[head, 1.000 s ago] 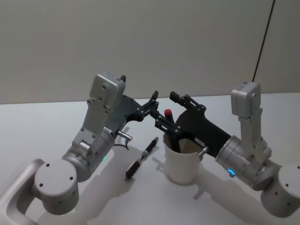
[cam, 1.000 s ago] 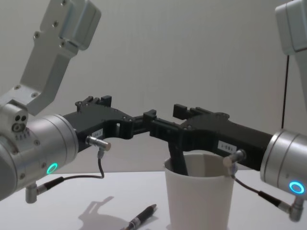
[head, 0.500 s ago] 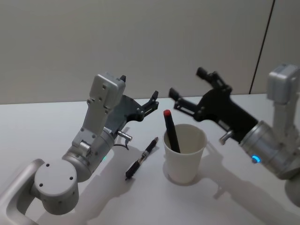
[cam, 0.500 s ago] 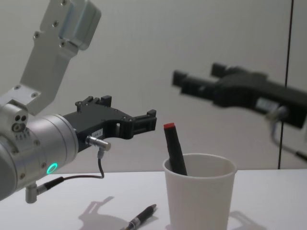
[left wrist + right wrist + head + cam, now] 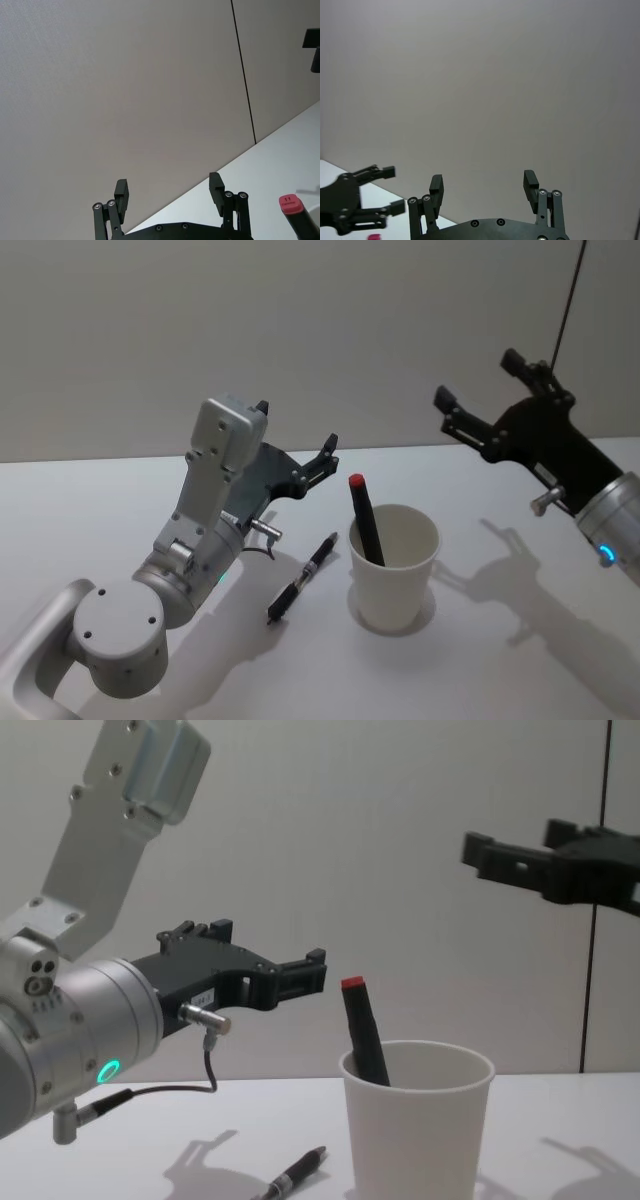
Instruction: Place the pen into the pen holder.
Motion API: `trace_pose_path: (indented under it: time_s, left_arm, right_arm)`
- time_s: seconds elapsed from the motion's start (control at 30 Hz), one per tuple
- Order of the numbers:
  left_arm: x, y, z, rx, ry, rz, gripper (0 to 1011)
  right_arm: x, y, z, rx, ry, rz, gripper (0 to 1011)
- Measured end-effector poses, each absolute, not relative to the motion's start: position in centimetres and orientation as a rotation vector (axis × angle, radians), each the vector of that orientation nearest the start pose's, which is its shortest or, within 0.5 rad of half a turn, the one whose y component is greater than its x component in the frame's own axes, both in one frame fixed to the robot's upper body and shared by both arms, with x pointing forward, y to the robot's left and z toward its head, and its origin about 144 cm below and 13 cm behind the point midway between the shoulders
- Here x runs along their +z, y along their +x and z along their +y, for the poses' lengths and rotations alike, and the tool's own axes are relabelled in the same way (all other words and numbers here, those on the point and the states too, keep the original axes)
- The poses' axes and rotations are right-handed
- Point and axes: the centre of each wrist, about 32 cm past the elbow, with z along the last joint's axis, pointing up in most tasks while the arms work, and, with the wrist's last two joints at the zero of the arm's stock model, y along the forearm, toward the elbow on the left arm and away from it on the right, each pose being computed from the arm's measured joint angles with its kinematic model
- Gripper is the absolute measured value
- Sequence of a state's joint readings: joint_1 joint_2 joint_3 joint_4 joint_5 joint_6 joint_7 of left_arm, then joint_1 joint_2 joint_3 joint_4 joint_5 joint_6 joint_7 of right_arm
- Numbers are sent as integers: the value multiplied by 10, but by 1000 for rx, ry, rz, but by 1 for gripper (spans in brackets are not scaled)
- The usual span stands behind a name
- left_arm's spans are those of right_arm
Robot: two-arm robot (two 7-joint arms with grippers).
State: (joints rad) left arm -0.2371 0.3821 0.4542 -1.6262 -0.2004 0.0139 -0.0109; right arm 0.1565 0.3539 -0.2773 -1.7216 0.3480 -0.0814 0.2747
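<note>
The pen holder (image 5: 393,570) is a white paper cup standing on the table, seen from the side in the chest view as pen holder (image 5: 418,1130). A black pen with a red cap (image 5: 364,520) leans inside it, its cap above the rim (image 5: 355,986) (image 5: 291,205). A second black pen (image 5: 303,578) (image 5: 297,1173) lies flat on the table left of the cup. My right gripper (image 5: 478,380) (image 5: 515,845) (image 5: 483,184) hovers open and empty, high to the right of the cup. My left gripper (image 5: 325,458) (image 5: 310,975) (image 5: 169,192) hangs open and empty just left of the cup's rim.
The white table (image 5: 500,660) stretches to a plain grey wall. A thin dark line (image 5: 568,300) runs down the wall at the right. The left arm's body (image 5: 200,530) stands left of the lying pen.
My right gripper let go of the red-capped pen, which stays leaning in the cup, then rose and drew back to the right. The left arm and the lying pen have not moved.
</note>
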Motion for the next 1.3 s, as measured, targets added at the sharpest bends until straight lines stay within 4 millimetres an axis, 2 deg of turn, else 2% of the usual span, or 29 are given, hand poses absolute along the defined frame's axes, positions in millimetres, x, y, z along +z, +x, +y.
trace_pose_path:
  time_s: [0.37,1.3]
  left_arm:
    - [1204,492,198,1124,61,-268,1001]
    - [1204,492,198,1124,61,-268,1001]
  right_arm:
    - [1224,484,-244,-1126,72,-225,1001]
    - [1188,507,-263,-1540,-333,-164,1001]
